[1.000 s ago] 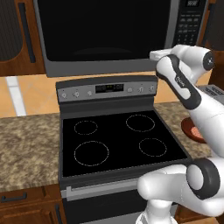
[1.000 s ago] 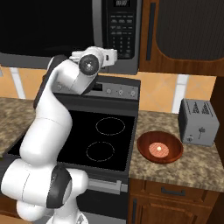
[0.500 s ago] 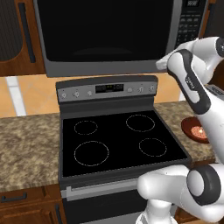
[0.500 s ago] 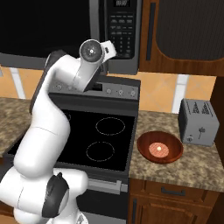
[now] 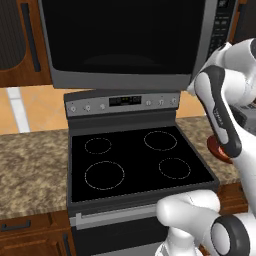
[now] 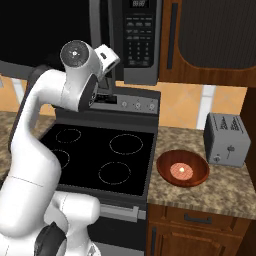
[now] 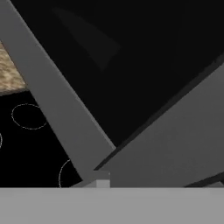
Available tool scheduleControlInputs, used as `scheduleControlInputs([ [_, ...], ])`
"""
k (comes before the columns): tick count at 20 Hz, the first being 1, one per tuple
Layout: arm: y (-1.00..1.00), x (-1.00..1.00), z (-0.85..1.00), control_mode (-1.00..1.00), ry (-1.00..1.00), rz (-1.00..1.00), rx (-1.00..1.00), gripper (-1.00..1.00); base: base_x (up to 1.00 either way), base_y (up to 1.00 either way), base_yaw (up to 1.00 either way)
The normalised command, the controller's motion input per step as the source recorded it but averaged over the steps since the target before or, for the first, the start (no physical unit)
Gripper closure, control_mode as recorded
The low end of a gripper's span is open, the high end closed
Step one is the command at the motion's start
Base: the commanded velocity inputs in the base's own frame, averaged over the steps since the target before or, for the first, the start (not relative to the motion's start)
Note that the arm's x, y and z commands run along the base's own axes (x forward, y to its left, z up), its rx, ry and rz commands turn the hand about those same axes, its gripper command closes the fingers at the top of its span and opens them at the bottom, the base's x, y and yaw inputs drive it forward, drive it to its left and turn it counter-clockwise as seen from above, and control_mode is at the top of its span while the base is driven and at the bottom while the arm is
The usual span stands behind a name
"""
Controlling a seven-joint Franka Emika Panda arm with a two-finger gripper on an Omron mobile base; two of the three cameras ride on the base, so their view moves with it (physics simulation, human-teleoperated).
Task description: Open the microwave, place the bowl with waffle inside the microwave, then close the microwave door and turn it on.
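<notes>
End effector [image 6: 106, 92] is raised at the lower right corner of the microwave door [image 5: 122, 37], close to its handle bar [image 5: 204, 42]; fingers are hidden behind the wrist, so I can't tell whether it's spread or clenched, or touching the handle. Hand view sits tight on black glass and grey frame, stove [image 5: 135, 157] burners below. Microwave [image 6: 127, 37] looks slightly open. Bowl [image 6: 182, 168] rests on the granite tabletop [image 6: 200, 197] right of the stove, beside the toaster [image 6: 227, 139], with the waffle [image 6: 181, 171] in it, untouched. Progress judgement: nothing is finished; the door-opening step is just starting. Left to do: open, load bowl, close, press keypad [image 6: 140, 32].
</notes>
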Motion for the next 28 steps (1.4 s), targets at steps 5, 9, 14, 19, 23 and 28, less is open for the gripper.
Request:
scheduleControlInputs([
  [5, 1.00, -0.65, 0.24, -1.00, 0.00, 0.06, -0.43, 1.00, 0.00, 0.00, 0.00],
  [9, 1.00, -0.70, 0.26, -1.00, -0.05, 0.11, -0.38, 1.00, 0.00, 0.00, 0.00],
  [14, 1.00, -0.85, 0.23, -1.00, -0.08, 0.18, -0.33, 1.00, 0.00, 0.00, 0.00],
  [19, 1.00, -0.87, 0.20, -1.00, -0.02, 0.22, -0.32, 1.00, 0.00, 0.00, 0.00],
  [23, 0.89, -0.98, 0.22, -1.00, -0.19, 0.21, -0.21, 1.00, 0.00, 0.00, 0.00],
  [28, 0.03, -1.00, 0.44, -1.00, -0.62, 0.03, -0.02, 1.00, 0.00, 0.00, 0.00],
])
